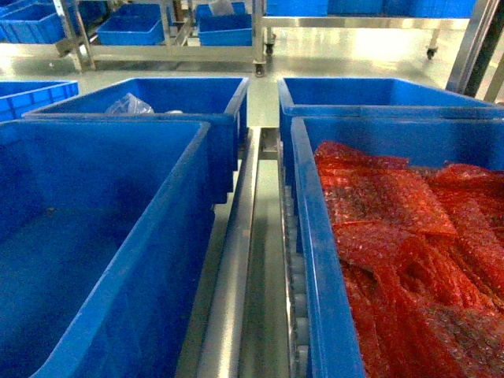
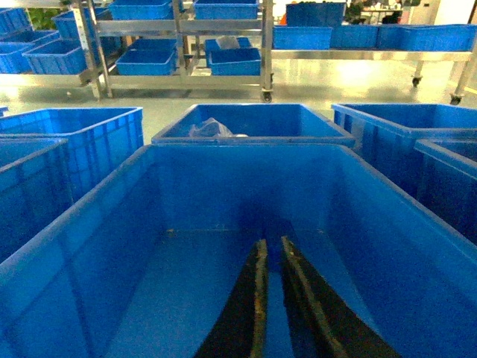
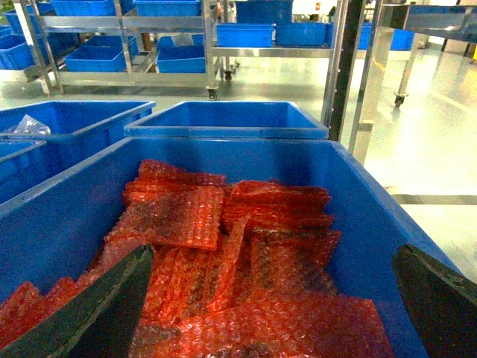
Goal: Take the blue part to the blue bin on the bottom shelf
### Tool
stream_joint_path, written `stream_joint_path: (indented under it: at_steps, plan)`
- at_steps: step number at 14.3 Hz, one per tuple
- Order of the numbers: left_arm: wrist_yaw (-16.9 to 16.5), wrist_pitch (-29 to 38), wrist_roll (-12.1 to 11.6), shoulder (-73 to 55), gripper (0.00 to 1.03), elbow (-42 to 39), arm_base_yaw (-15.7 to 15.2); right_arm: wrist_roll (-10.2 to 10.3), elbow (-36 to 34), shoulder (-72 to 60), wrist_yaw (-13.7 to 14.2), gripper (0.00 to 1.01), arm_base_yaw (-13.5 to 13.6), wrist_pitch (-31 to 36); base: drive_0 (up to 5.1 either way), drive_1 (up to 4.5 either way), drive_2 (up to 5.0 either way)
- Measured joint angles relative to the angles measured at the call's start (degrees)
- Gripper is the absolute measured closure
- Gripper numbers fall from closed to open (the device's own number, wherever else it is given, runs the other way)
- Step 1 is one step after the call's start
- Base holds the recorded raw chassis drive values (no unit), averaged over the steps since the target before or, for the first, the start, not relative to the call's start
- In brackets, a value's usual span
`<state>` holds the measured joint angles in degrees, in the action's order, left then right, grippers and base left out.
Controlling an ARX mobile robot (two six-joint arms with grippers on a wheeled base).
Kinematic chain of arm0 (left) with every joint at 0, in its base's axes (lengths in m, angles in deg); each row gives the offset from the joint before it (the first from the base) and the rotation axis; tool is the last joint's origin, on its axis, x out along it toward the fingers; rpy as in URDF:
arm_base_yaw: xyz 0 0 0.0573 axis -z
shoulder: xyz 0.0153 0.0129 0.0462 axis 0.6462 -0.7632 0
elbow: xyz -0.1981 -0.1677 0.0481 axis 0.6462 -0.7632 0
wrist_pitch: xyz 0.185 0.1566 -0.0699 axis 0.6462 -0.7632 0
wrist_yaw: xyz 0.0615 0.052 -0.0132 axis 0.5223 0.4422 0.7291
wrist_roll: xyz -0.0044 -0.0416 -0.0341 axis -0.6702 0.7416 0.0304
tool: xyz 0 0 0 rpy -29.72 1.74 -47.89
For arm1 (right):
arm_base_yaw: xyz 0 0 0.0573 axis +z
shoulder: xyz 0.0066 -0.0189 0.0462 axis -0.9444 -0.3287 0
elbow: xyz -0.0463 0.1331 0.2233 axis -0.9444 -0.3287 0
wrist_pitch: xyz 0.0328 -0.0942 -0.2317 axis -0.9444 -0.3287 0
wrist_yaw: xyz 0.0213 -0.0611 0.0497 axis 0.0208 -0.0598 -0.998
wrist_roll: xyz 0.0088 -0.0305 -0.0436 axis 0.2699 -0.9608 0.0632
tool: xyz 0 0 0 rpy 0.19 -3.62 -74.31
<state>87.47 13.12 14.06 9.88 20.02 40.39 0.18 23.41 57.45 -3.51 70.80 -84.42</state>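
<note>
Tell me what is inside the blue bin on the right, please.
The right bin is filled with red bubble-wrap bags, piled in overlapping layers. Whatever lies under them, and the bin's floor, is covered.

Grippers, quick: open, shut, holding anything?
Left gripper: shut, holding nothing, over the empty blue bin.
Right gripper: open, holding nothing, above the red bubble wrap.

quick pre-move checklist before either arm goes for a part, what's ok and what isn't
1. Right gripper open: ok, fingers wide apart.
2. Right gripper over the bin of red bubble-wrap bags: ok.
3. Blue part located: not ok, none visible; only red bags show.
4. Left gripper free: ok, fingers nearly together, nothing between them.
5. Near left bin ready to receive: ok, its visible floor is bare.
6. Grippers in head view: not ok, neither shows.
</note>
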Motion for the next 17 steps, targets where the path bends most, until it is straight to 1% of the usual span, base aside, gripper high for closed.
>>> stream_joint_path:
  at_steps: [2, 4, 6, 7, 8, 9, 17]
  plan:
    - [0.0, 0.0, 0.0, 0.0, 0.74, 0.0, 0.0, 0.0, -0.02, 0.0, 0.0, 0.03, 0.0, 0.02, 0.0, 0.0, 0.0]
    - [0.0, 0.0, -0.02, 0.0, 0.43, 0.0, 0.0, 0.0, 0.0, 0.0, 0.02, 0.03, 0.0, 0.02, 0.0, 0.0, 0.0]
    - [0.0, -0.02, -0.02, 0.0, 0.23, 0.0, 0.0, 0.0, 0.0, 0.0, 0.0, 0.03, 0.0, 0.0, 0.0, 0.0, 0.0]
    - [0.0, 0.0, -0.02, 0.0, 0.07, 0.0, 0.0, 0.0, -0.02, 0.0, 0.0, 0.03, 0.0, 0.0, 0.0, 0.0, 0.0]
    - [0.0, 0.0, -0.07, 0.0, 0.04, 0.0, 0.0, 0.0, 0.0, 0.0, 0.02, 0.03, 0.0, 0.0, 0.0, 0.0, 0.0]
    - [0.0, -0.02, -0.07, 0.0, 0.06, 0.0, 0.0, 0.0, 0.0, 0.0, 0.02, 0.03, 0.0, 0.0, 0.0, 0.0, 0.0]
    - [0.0, 0.0, -0.07, 0.0, 0.05, 0.0, 0.0, 0.0, 0.0, 0.0, 0.0, 0.03, 0.0, 0.02, 0.0, 0.0, 0.0]
